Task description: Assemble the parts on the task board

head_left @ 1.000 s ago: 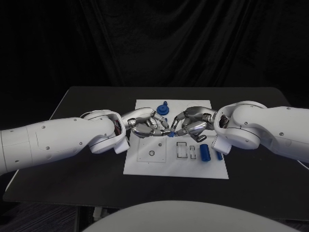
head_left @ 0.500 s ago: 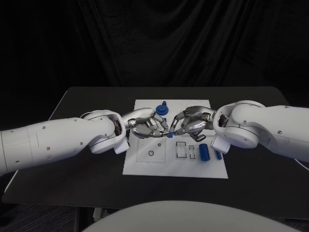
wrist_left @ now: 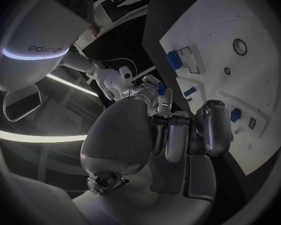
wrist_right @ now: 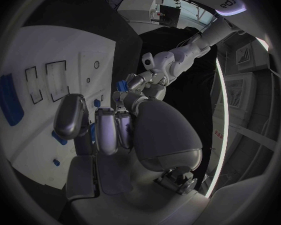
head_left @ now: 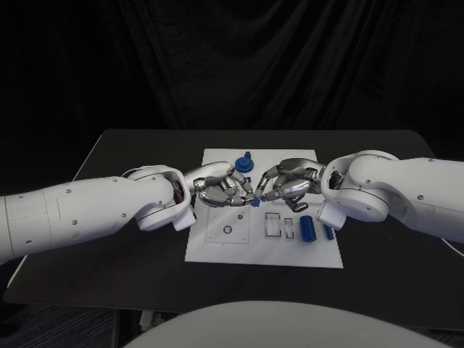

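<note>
Nearest, on the tabletop point(head_left: 127, 261): the white task board point(head_left: 222, 250), front edge bare. A little farther in, a ring-shaped recess point(head_left: 227, 230) and two rectangular slots point(head_left: 272, 225), unfilled, presumably waiting for parts. Beside the slots, a blue block point(head_left: 307, 228) and a thinner blue piece point(head_left: 329, 232), lying loose on the board, likely parked within easy reach for later steps.

Farther back, over the board's middle: left robot hand point(head_left: 224, 188) and right robot hand point(head_left: 282, 183), fingertips brought close together around a small blue part point(head_left: 256, 201). Probably a shared pinch, one hand steadying while the other seats or turns the piece. Fingers curled inward on both; which hand truly bears the part, cannot tell.

Farthest, near the board's back edge: a round blue part with a peg point(head_left: 245, 163), standing upright, apparently already seated and out of the way of the hands.
</note>
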